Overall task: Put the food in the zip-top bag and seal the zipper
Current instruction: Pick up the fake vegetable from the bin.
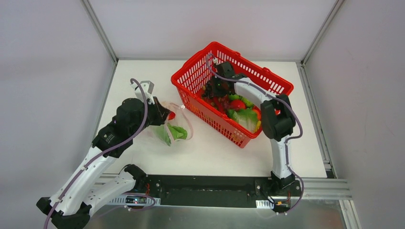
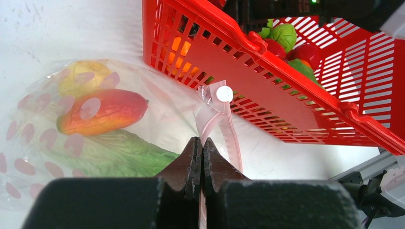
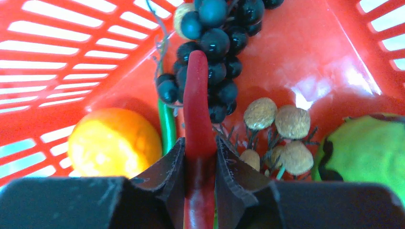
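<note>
Over on the left, the left gripper (image 2: 201,143) is clenched tight on the zipper (image 2: 208,121), pinching that pink strip right at the mouth of the zip-top bag (image 2: 28,124). There's one bag, hanging from the left gripper just left of the red basket (image 1: 191,76). We count three pieces of food inside it: one leafy cabbage (image 2: 110,155) nearest the gripper, one red-orange fruit (image 2: 107,109) on top of it, and one yellow fruit (image 2: 81,76) at the far end. The mouth looks folded over rather than zipped flat, with one white round tab (image 2: 224,93) at the strip's end.

Moving right, the one basket sits just right of the middle of the table, and the right gripper (image 3: 199,143) is down inside it, clamped around one red chili (image 3: 197,95). Around it we see one orange (image 3: 114,143) on the left, one bunch of dark grapes (image 3: 215,43) farther in, four tan mushroom caps (image 3: 260,113), and one green piece (image 3: 367,152) at the right edge.
</note>
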### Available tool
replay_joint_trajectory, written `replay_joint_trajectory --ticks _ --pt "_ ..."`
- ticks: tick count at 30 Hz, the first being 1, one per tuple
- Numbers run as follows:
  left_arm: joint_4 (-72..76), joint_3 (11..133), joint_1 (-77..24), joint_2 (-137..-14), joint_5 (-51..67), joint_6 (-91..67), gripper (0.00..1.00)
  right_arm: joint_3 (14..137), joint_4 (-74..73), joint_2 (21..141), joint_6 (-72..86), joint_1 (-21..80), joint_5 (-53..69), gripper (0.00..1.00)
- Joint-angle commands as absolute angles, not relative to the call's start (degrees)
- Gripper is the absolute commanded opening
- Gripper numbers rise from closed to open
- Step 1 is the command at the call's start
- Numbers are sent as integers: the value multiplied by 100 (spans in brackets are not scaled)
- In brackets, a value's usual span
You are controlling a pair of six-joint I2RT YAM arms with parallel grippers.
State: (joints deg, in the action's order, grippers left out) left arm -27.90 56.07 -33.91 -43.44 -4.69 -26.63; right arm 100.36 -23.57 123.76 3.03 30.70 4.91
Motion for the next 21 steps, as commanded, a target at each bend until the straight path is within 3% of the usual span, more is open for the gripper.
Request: replay_joint_trajectory --ticks 1,21 --pt "-2402 5572 -3375 -4090 -626 -2716 0 9571 -1560 11390 588 3042 796 5" --pt "-2430 5519 -3375 -4131 -578 -2699 0 7300 967 9077 1920 2564 1609 0"
